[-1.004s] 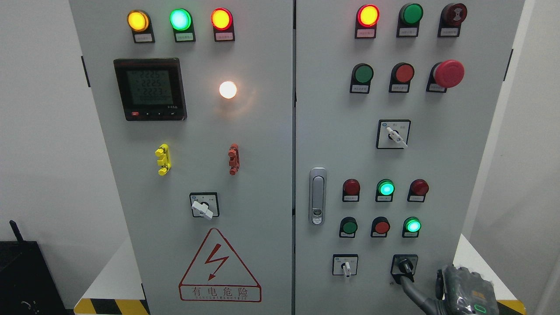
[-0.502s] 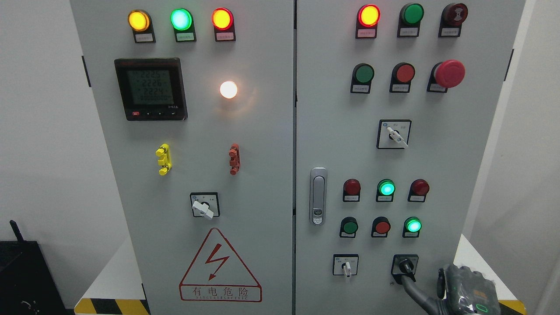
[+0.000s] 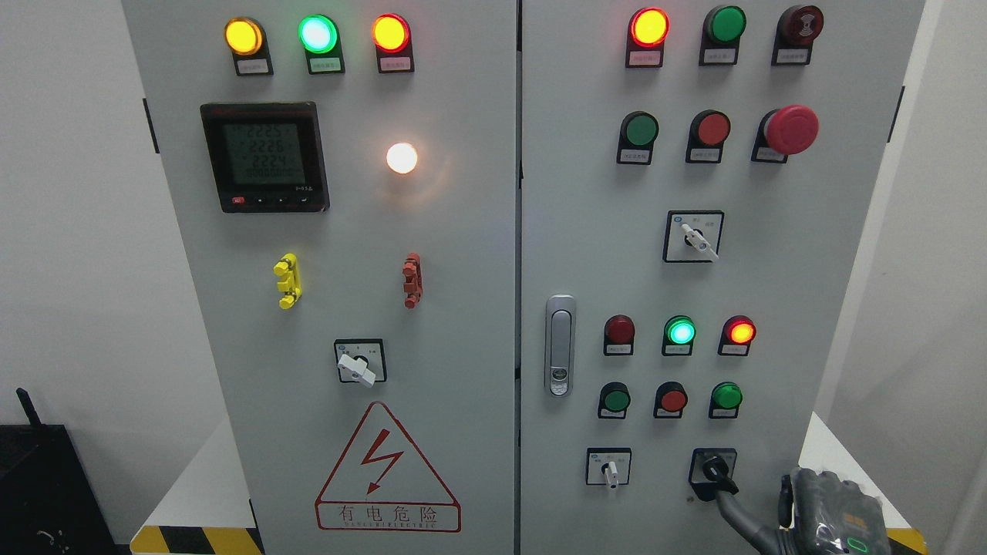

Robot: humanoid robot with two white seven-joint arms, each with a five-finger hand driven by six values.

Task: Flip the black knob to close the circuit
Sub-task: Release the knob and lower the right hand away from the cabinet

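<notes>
The black knob (image 3: 714, 467) sits at the bottom right of the grey cabinet's right door (image 3: 771, 308), its handle pointing down to the right. My right hand (image 3: 756, 502) comes in at the lower right corner. One dark finger (image 3: 732, 509) reaches up and touches the knob's handle from below. Another finger (image 3: 784, 501) stands apart to the right, so the hand is spread and not closed round the knob. Above the knob, the right red lamp (image 3: 740, 331) is lit and the green lamp (image 3: 726, 396) under it is dark. The left arm is out of view.
A white selector switch (image 3: 609, 470) sits left of the knob, and the door handle (image 3: 560, 344) is further up and left. The left door carries a meter (image 3: 264, 156), a switch (image 3: 358, 364) and a warning triangle (image 3: 385, 470). A black box (image 3: 38, 486) stands at lower left.
The knob's handle has swung a little to the right under my finger. The right red lamp has come on and the green lamp below it has gone dark. My hand shifted slightly right.
</notes>
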